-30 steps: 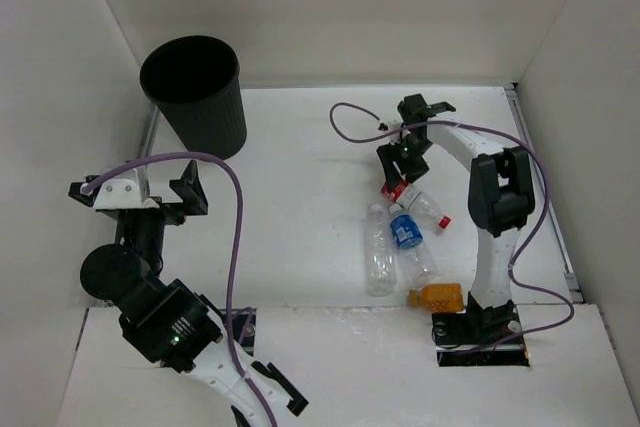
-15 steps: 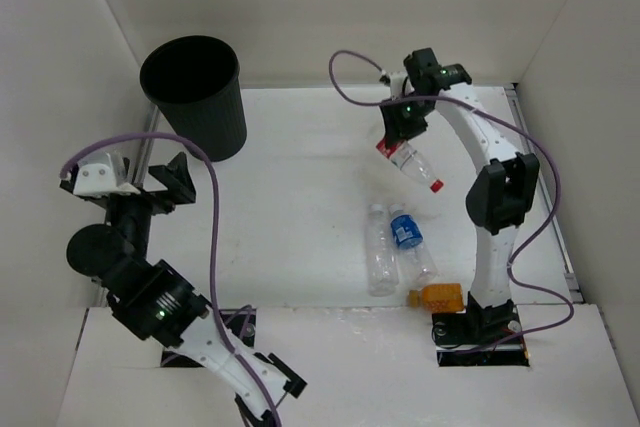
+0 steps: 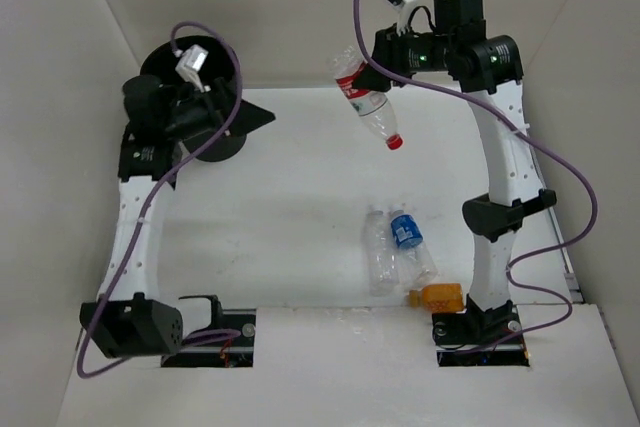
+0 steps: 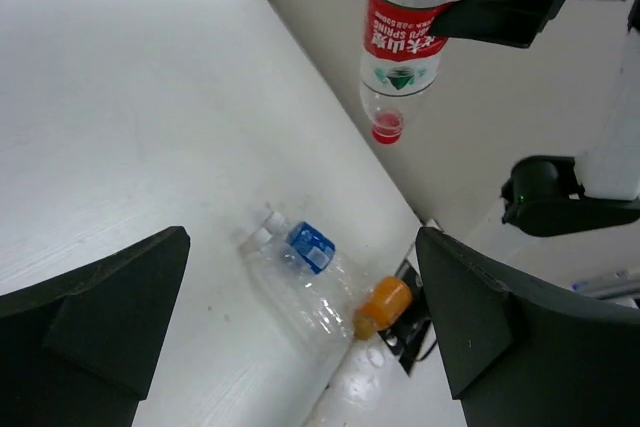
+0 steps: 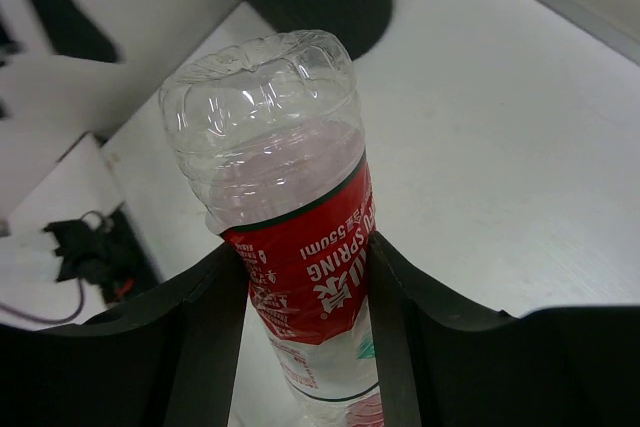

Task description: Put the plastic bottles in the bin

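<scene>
- Top external view: the right end effector is raised well above the white surface, clamped on the clear plastic bottle with the red label and red cap.
- That bottle hangs tilted, base up and to the left, cap pointing down and to the right, touching nothing but the fingers.
- Right wrist view: the two black fingers press against both sides of the red label, with the ribbed clear base sticking out past them.
- The tall round black plastic bin stands in the far-left corner. The left arm covers most of it in the top view.
- The left end effector sits over the bin's right side. In the left wrist view its fingers are spread wide apart with nothing between them.
- Three bottles lie on the surface near the right arm's base:
  - the plain clear bottle with a white cap;
  - the clear bottle with a blue label, lying against the plain one's right side;
  - the stubby orange bottle, just beside the blue-labelled bottle's near end.
</scene>
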